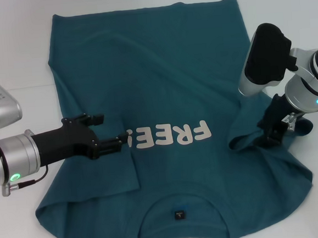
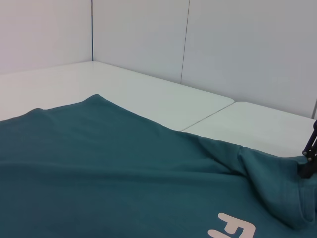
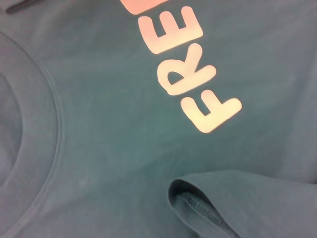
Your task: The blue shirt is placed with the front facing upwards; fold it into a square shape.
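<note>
The blue shirt (image 1: 161, 74) lies front up on the white table, collar and dark neck label (image 1: 179, 214) nearest me, the white "FREE" letters (image 1: 171, 135) across the chest. Its left sleeve (image 1: 97, 176) is folded in over the chest and covers part of the last letter. My left gripper (image 1: 111, 130) is open, low over that fold's edge. My right gripper (image 1: 269, 138) is opening to let go of the right sleeve (image 1: 243, 137), which lies low on the shirt. The sleeve's hem shows in the right wrist view (image 3: 198, 206). The left wrist view shows the shirt (image 2: 99, 163) and the right gripper (image 2: 308, 161) far off.
The white table (image 1: 10, 53) shows bare on both sides of the shirt and beyond its hem. White wall panels (image 2: 148, 39) stand behind the table's far edge.
</note>
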